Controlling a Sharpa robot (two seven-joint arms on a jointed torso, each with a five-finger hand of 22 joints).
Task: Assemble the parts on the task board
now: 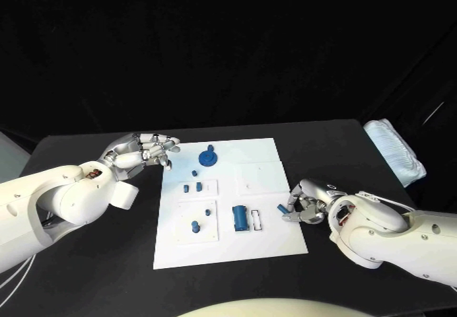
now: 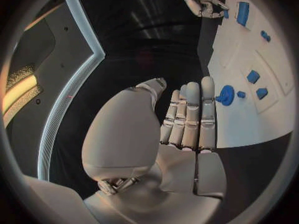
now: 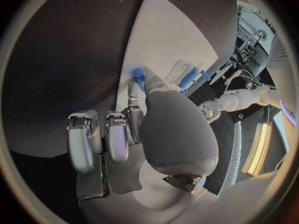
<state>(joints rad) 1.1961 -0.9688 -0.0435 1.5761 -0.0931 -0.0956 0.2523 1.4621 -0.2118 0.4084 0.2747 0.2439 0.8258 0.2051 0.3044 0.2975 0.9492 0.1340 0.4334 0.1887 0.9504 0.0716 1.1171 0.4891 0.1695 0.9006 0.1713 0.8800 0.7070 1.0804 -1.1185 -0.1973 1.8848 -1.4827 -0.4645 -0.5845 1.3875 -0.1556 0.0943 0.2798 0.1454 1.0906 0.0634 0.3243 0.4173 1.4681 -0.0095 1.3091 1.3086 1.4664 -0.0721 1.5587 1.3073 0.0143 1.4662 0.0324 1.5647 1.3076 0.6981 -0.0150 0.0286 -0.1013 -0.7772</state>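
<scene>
While the right hand (image 1: 306, 206) is pinching a small blue part (image 1: 284, 210) at the task board's (image 1: 262, 247) right edge, I'm reading the open sockets as lying toward the board's middle, leftward of its fingers (image 3: 138, 87). I'm seeing the left hand (image 1: 142, 153) hovering off the far left edge of the board, fingers loosely straight, holding nothing; the right is nearer.
</scene>
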